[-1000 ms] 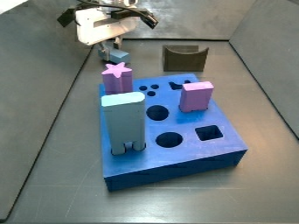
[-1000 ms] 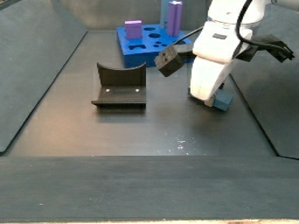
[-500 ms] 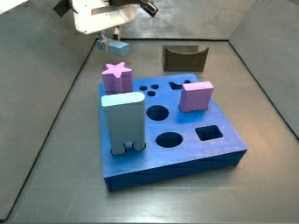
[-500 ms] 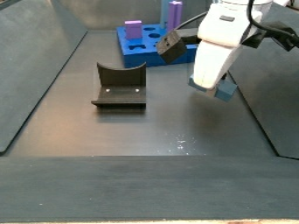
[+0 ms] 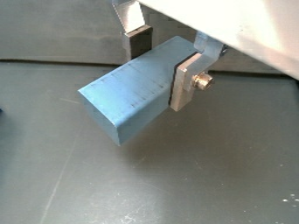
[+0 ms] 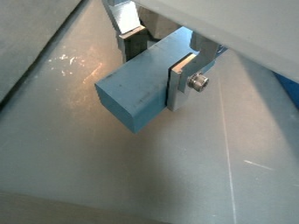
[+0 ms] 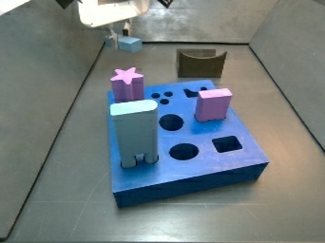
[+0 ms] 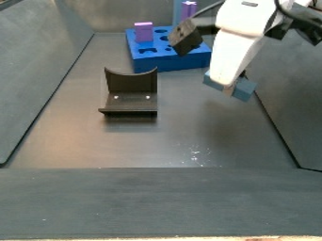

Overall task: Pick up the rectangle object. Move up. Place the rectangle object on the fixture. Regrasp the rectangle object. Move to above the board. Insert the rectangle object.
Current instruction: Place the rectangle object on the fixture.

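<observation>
The rectangle object (image 5: 131,94), a slate-blue bar with a square end, hangs above the dark floor with my gripper (image 5: 162,63) shut on it across its width. Both wrist views show the bar (image 6: 140,87) between the silver fingers (image 6: 181,80), well off the floor. In a side view the bar (image 7: 128,43) hangs under the gripper (image 7: 124,36) at the far left, behind the board (image 7: 191,142). The fixture (image 7: 200,62) stands on the floor at the back. In a side view the bar (image 8: 242,88) is to the right of the fixture (image 8: 128,92), higher than it.
On the board stand a pink star block (image 7: 125,83), a pink block (image 7: 214,102) and a tall pale blue block with legs (image 7: 133,135). The blue board (image 8: 161,45) lies at the far end, beyond the arm. Grey walls (image 7: 45,85) close in the floor.
The gripper has risen with the bar held in it. The bar was near the floor a second ago and now hangs well above it.
</observation>
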{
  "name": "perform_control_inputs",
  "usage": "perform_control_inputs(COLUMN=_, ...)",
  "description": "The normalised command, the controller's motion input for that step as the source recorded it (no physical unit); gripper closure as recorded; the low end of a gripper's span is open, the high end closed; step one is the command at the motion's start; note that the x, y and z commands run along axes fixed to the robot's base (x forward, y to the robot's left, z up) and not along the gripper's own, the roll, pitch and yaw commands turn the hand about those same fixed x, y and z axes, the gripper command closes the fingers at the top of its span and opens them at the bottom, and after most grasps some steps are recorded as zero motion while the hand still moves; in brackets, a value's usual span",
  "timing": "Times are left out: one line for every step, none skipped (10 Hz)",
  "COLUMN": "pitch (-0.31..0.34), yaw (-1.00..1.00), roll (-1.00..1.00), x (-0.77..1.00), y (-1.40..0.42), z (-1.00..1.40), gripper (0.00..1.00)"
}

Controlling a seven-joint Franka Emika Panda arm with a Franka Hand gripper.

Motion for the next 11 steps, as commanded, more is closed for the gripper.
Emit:
perform_control_inputs(pitch=0.158, yaw=-0.02, roll=0.14, x=-0.03, y=0.01, z=1.00, gripper=1.00)
perform_control_inputs(pitch=0.167, yaw=-0.01, roll=0.18, x=-0.03, y=0.01, z=1.00, gripper=1.00)
perform_control_inputs(pitch=0.171, yaw=-0.01, roll=0.19, x=-0.03, y=0.01, z=1.00, gripper=1.00)
perform_control_inputs(pitch=0.181, yaw=0.00, roll=0.22, x=-0.03, y=0.01, z=1.00, gripper=1.00)
perform_control_inputs(pitch=0.189, yaw=0.01, roll=0.24, x=-0.04, y=0.01, z=1.00, gripper=1.00)
perform_control_inputs(pitch=0.189, yaw=0.02, roll=0.25, x=-0.04, y=0.01, z=1.00, gripper=1.00)
perform_control_inputs(pitch=0.190, yaw=0.03, roll=0.25, x=-0.04, y=0.00, z=1.00, gripper=1.00)
perform_control_inputs(pitch=0.187, yaw=0.03, roll=0.24, x=-0.04, y=0.00, z=1.00, gripper=1.00)
perform_control_inputs(pitch=0.180, yaw=0.03, roll=0.24, x=-0.04, y=0.00, z=1.00, gripper=1.00)
perform_control_inputs(pitch=0.167, yaw=0.03, roll=0.22, x=-0.04, y=0.00, z=1.00, gripper=1.00)
perform_control_inputs(pitch=0.163, yaw=0.03, roll=0.22, x=-0.04, y=0.01, z=1.00, gripper=1.00)
